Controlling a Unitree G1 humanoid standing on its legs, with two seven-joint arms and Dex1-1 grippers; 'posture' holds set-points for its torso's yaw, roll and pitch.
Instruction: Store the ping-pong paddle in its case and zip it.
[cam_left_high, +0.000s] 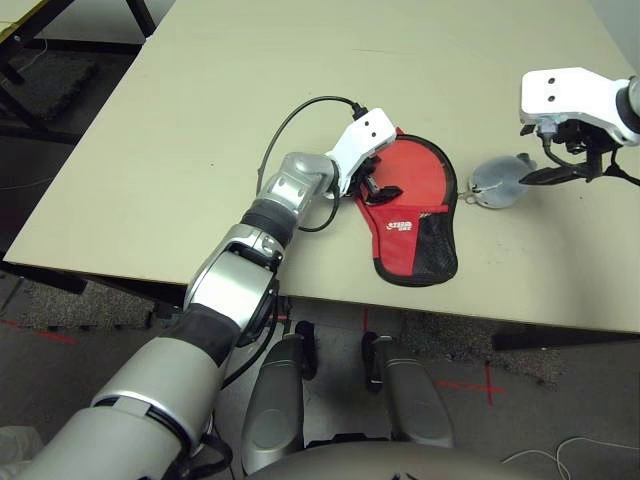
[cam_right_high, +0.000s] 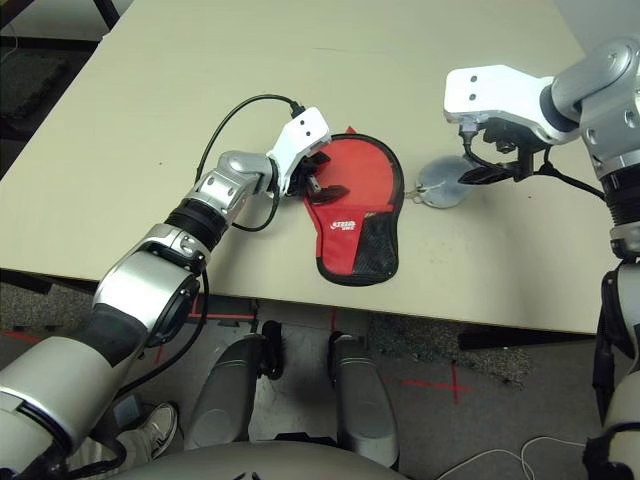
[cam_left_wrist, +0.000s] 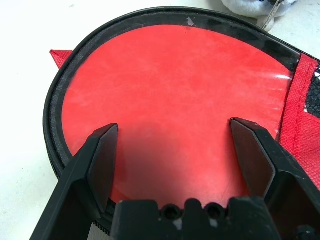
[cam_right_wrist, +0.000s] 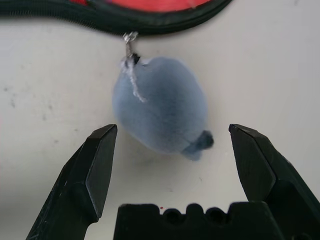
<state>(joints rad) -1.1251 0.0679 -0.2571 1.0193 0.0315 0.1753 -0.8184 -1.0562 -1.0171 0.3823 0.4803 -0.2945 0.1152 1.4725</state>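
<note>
The ping-pong paddle (cam_left_wrist: 170, 95) is seen lying inside the case (cam_left_high: 415, 222), its red face framed by the black zip rim; the case rests on the counter (cam_left_high: 200, 120) near the front edge. The left gripper (cam_left_wrist: 172, 150) is held over the paddle face with jaws apart, gripping nothing. The right gripper (cam_right_wrist: 172, 165) hovers above the grey-blue plush charm tied to the zip pull, jaws apart. Insertion is judged complete; zipping is the step in hand. Next, the charm or pull must be clamped and drawn around the rim while the case is steadied.
</note>
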